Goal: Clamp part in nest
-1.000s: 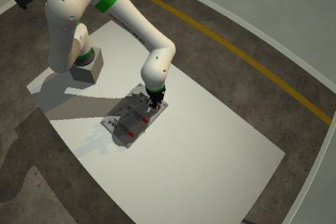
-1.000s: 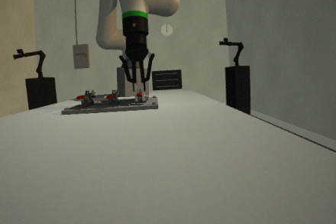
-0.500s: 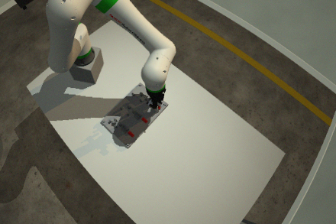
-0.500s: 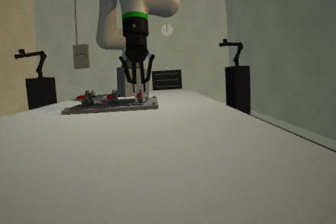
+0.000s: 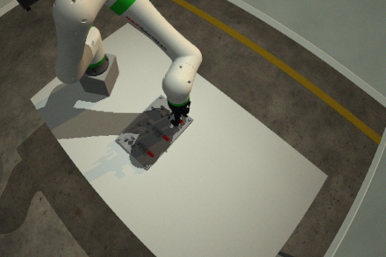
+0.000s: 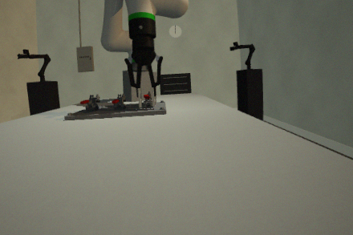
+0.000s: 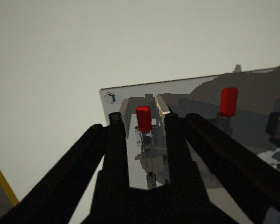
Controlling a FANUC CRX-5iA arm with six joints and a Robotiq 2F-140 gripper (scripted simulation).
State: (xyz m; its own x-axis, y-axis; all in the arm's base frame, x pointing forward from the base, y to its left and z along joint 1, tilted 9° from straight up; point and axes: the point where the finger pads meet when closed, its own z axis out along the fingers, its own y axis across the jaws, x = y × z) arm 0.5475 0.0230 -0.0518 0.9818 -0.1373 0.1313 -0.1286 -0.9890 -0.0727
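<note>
The grey fixture plate (image 5: 153, 134) lies on the white table top and carries three clamps with red handles. My gripper (image 5: 178, 120) hangs straight down over the clamp at the plate's far right end. In the wrist view my fingertips stand on either side of that clamp's red handle (image 7: 144, 118), with a small gap on each side, so the gripper is open and holds nothing. A second red handle (image 7: 228, 101) stands further along the plate. From the side, my gripper (image 6: 144, 98) is just above the plate (image 6: 116, 110). I cannot make out the part clearly.
The other two red handles (image 5: 166, 137) (image 5: 149, 153) sit along the plate's near edge. The robot base (image 5: 98, 75) stands at the table's back left. Black stands (image 6: 249, 91) are beside the table.
</note>
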